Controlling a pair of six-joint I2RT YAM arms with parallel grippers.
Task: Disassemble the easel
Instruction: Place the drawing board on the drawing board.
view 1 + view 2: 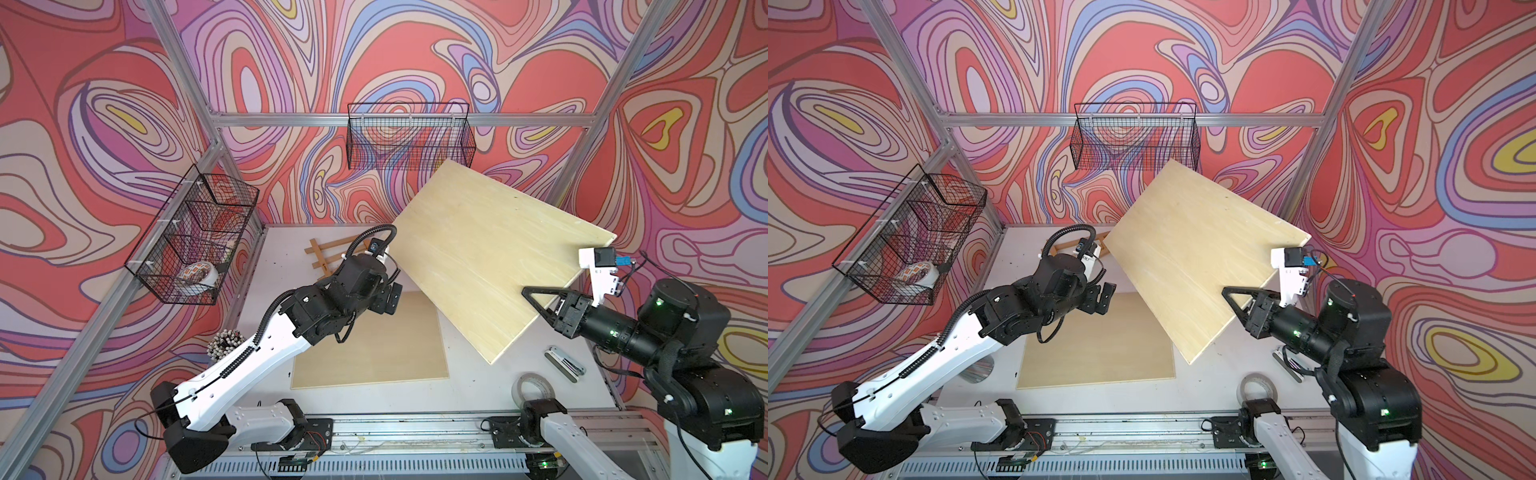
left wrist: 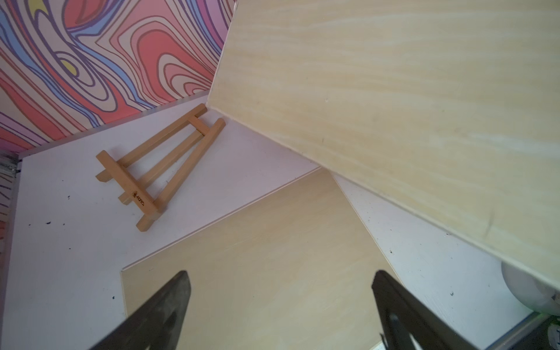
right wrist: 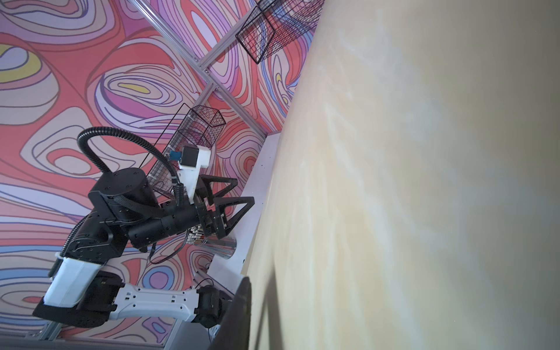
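easel lying flat near back of table, left gripper jaws wide apart, empty, above small board; big panel tilted midair, right gripper clamped on its edge. looks like panel-removal step; next probably park panel flat, clear of easel

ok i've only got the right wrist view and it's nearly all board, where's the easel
observer: the easel lies flat on the table near the back wall, with nothing gripping it.
operator: what's under the left jaws then
observer: a second board, flat on the table; they hang open above it.
operator: anything near my raised board's low corner
observer: a tape roll lies on the table by that corner, toward the front edge.
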